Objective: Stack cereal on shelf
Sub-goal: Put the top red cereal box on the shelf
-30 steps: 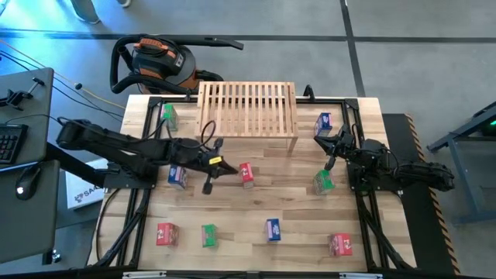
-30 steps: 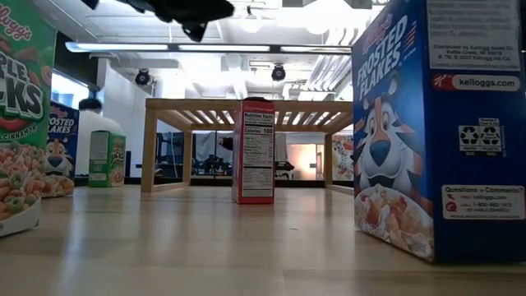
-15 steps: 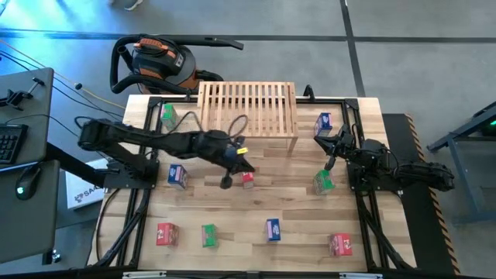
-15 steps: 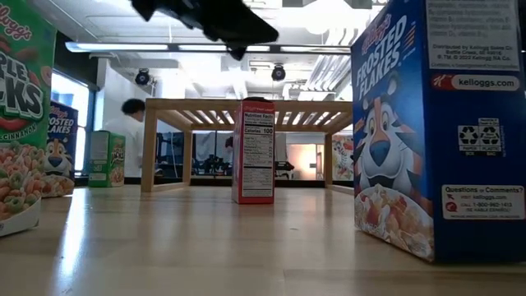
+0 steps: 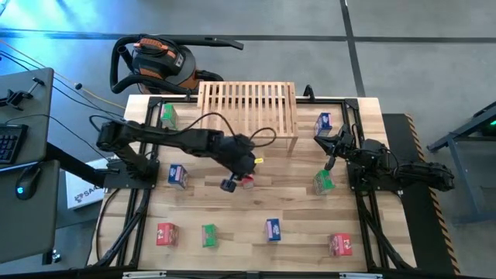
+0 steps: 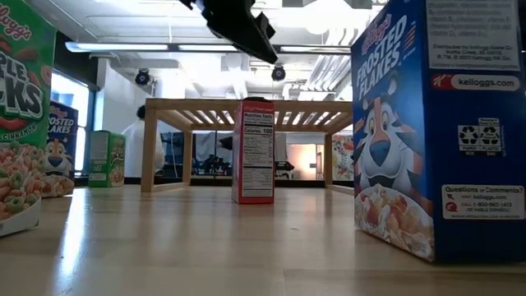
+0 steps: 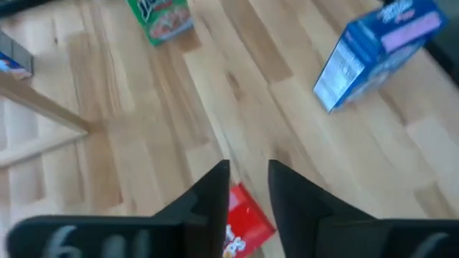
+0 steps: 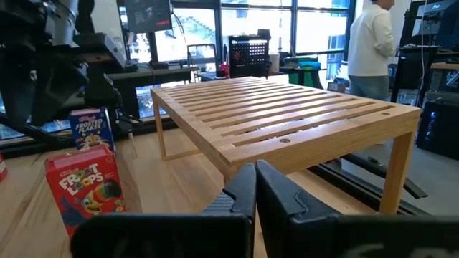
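Left pincer spread above red cereal box; right pincer pressed together

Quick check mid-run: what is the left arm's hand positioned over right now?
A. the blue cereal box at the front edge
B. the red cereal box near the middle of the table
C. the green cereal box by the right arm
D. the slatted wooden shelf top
B. In the high view the left hand hangs beside the small red cardboard cereal box mid-table, and the left wrist view shows that red box between its open dark fingers.
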Controlling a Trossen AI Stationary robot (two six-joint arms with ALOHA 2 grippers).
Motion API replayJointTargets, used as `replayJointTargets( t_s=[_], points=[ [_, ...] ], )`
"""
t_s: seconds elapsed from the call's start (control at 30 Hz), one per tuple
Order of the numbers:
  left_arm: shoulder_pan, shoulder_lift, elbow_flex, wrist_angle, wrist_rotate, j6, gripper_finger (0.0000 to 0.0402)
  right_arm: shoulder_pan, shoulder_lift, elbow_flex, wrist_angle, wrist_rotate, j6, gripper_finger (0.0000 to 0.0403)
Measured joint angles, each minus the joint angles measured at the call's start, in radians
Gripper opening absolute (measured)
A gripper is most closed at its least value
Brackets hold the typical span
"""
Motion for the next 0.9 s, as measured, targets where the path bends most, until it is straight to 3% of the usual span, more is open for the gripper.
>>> replayJointTargets(
  t_s=[0.17,0.47,0.9],
  points=[
    [-0.02,0.004,0.028,-0.026,-0.067,0.069,0.0152,0.0,0.0,0.0,0.0,0.0,0.0,0.0],
    [-0.024,0.004,0.028,-0.095,-0.078,0.093,0.0241,0.0,-0.001,0.0,0.0,0.0,0.0,0.0],
    [-0.025,0.049,0.028,-0.156,-0.102,0.314,0.0257,0.0,0.0,0.0,0.0,0.0,0.0,0.0]
  ],
)
